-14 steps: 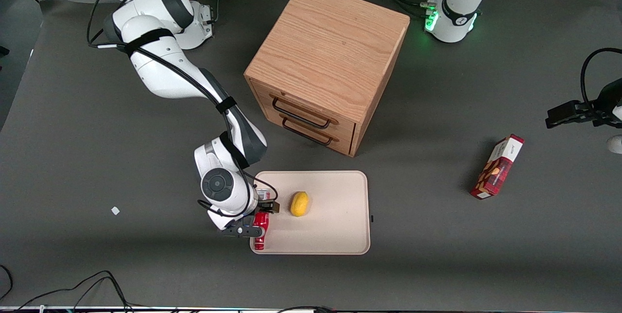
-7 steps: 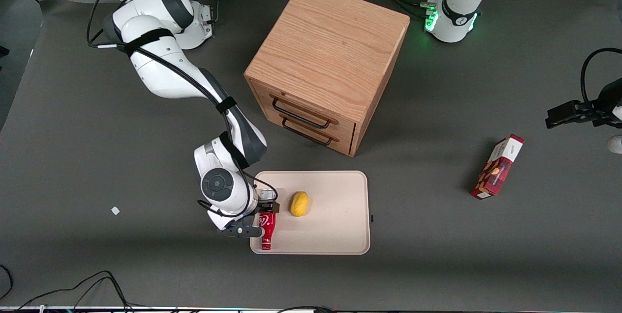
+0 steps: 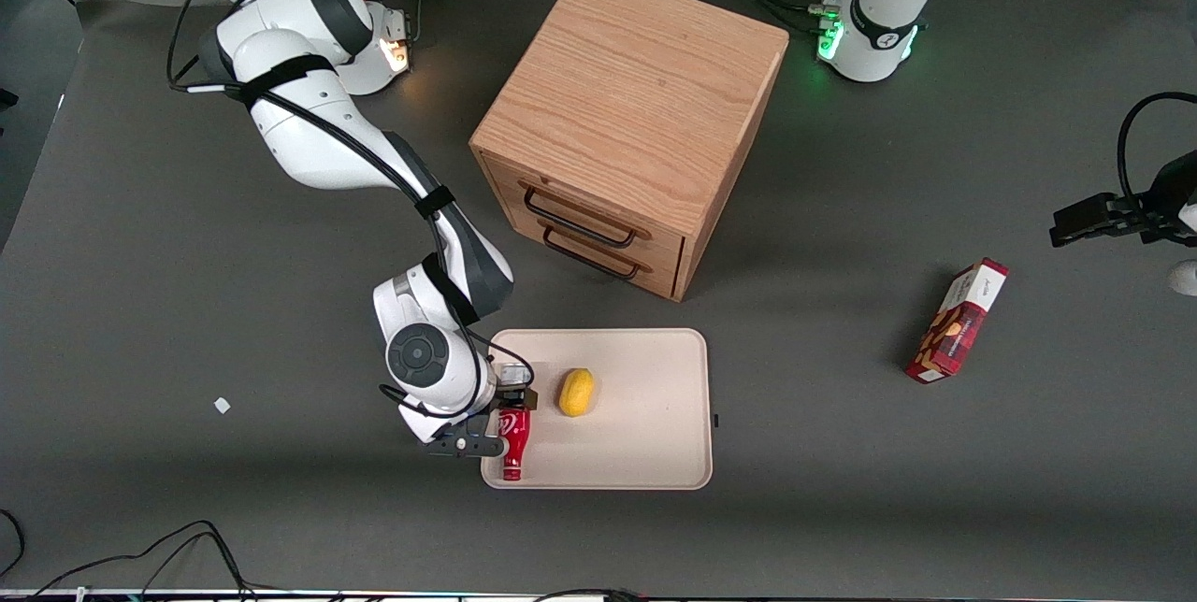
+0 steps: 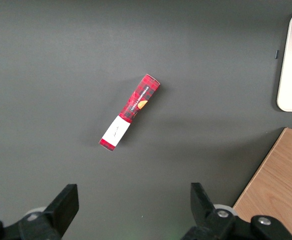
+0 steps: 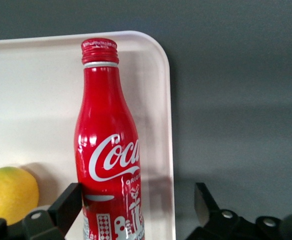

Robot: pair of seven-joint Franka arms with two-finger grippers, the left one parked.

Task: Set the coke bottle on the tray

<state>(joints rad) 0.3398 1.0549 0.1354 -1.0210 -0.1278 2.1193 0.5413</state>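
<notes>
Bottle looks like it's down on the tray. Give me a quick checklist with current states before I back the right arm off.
1. The coke bottle is over the tray, inside the rim: ok.
2. Bottle resting on the tray floor under its own weight: ok.
3. The gripper is open, with a gap between only one finger and the bottle: ok.
4. Bottle apart from the lemon: ok.
5. Margin to the tray edge: not ok, the bottle sits close to the rim at the working arm's end.
6. Drawer cabinet away from the gripper's retreat path: ok.
</notes>
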